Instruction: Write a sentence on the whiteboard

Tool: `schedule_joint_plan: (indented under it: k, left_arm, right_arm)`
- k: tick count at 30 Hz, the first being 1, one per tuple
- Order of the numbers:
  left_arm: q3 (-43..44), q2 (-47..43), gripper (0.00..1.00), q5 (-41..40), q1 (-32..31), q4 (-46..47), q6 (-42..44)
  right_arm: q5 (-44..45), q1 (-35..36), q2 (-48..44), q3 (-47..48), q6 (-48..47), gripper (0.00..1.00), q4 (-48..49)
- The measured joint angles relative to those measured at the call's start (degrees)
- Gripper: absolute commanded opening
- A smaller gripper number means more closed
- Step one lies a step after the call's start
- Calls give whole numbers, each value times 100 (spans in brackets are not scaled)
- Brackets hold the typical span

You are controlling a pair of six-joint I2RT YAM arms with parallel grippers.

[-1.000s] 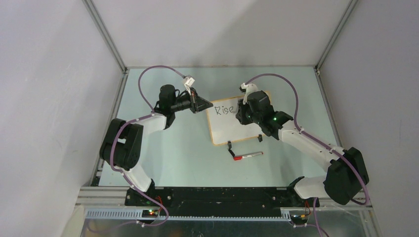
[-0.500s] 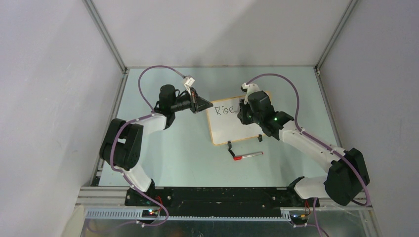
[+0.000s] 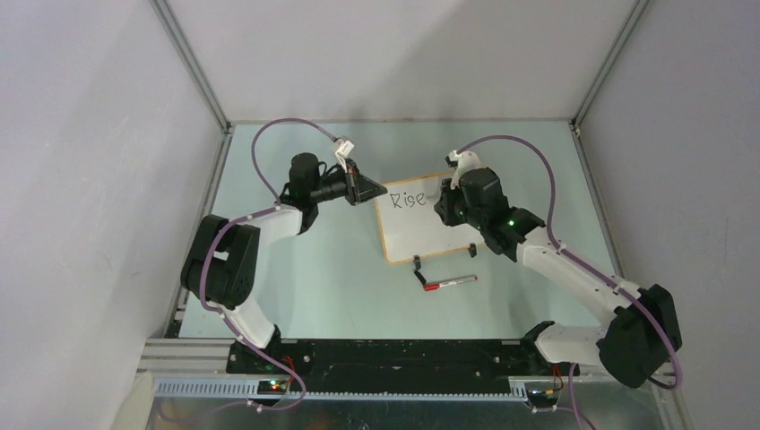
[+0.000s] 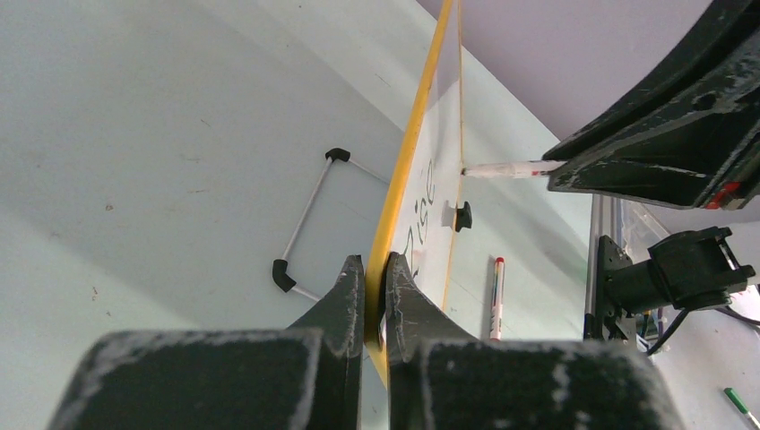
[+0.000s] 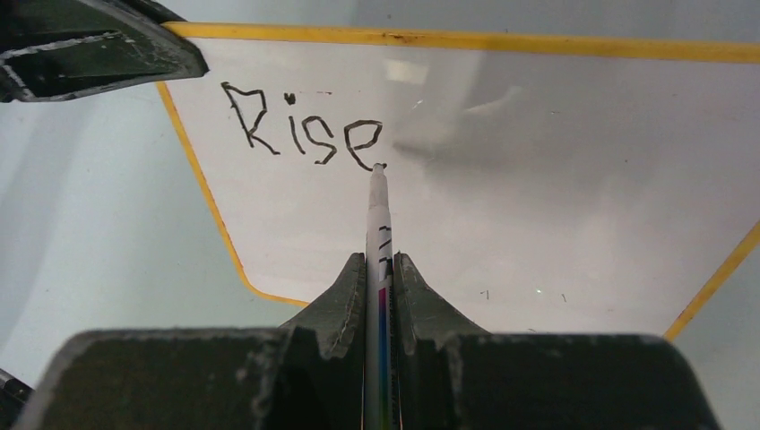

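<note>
I'm clamping the whiteboard (image 3: 430, 235) by its frame, mid-table, with the left gripper (image 4: 375, 269). The right gripper (image 5: 379, 264) is pinching the marker (image 5: 377, 215), tip at the "e". The sentence (image 5: 300, 134) is reading only "Rise", so I'm judging most is left.

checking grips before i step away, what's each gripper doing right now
Left gripper: closed on the edge of the yellow-framed white whiteboard.
Right gripper: closed on the thin white marker pen.
</note>
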Motion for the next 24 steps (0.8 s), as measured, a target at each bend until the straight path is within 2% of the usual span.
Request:
schedule_joint_plan:
  k: [5, 8, 12, 16, 24]
  left_arm:
    - [2, 0, 8, 0, -2, 0, -2]
    - [4, 0, 21, -15, -4, -9, 7]
    - [4, 0, 31, -219, -22, -92, 160]
    - [-17, 0, 34, -358, -44, -120, 249]
    - [-90, -13, 35, -455, -70, -9, 238]
  right_arm:
    - [-55, -2, -472, -352, -17, 0, 269]
    - [-26, -2, -575, -492, -20, 0, 422]
    - [26, -2, -581, -656, -24, 0, 566]
    - [76, -2, -590, -793, -31, 0, 684]
    - [197, 35, -841, -1064, -33, 0, 920]
